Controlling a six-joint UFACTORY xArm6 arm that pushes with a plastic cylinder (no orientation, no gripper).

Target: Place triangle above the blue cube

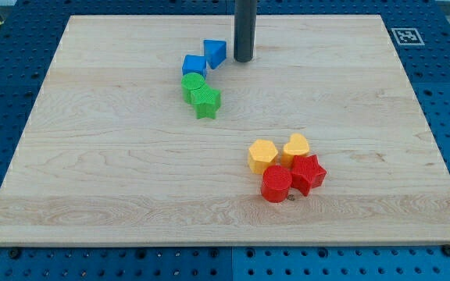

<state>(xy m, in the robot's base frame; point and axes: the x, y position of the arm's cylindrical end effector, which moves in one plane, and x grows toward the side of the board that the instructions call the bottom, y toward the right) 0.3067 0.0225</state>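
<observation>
The blue triangle point(215, 53) lies near the view's top, just up and right of the blue cube point(194, 65), touching or nearly touching it. My tip point(244, 59) stands on the board just right of the blue triangle, a small gap between them. The rod rises out of the view's top edge.
A green round block point(193, 83) and a green star point(206, 101) sit right below the blue cube. At the lower right a yellow hexagon point(262, 155), a yellow heart point(296, 147), a red round block point(276, 185) and a red star point(308, 173) form a cluster. The wooden board point(92, 179) lies on a blue pegboard.
</observation>
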